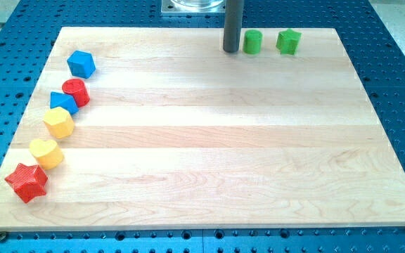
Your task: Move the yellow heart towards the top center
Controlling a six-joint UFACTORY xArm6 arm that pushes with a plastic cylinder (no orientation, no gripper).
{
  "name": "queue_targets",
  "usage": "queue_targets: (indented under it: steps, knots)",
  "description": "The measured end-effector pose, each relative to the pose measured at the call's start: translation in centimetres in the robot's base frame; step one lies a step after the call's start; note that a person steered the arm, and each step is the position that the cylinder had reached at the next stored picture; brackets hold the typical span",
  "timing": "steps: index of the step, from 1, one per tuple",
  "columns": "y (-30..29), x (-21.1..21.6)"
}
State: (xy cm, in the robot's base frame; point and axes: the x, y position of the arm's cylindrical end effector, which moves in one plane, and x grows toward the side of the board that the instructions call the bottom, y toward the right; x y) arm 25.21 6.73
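Observation:
The yellow heart lies near the board's left edge, low in the view, between a red star below it and a yellow hexagon above it. My tip rests on the board near the view's top, right of centre, far from the heart. It stands just left of a green cylinder, close to it; I cannot tell whether they touch.
A chain of blocks runs up the left edge: a blue block, a red cylinder and a blue block. A green star-like block sits right of the green cylinder. The wooden board lies on a blue perforated table.

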Motion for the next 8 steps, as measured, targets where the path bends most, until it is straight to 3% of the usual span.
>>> queue_targets:
  steps: [1, 5, 6, 7, 8]
  knots:
    - [-4.3, 0.3]
    - [-19.9, 36.2]
    - [-23.8, 36.6]
    - [-35.9, 36.6]
    - [-37.0, 35.6]
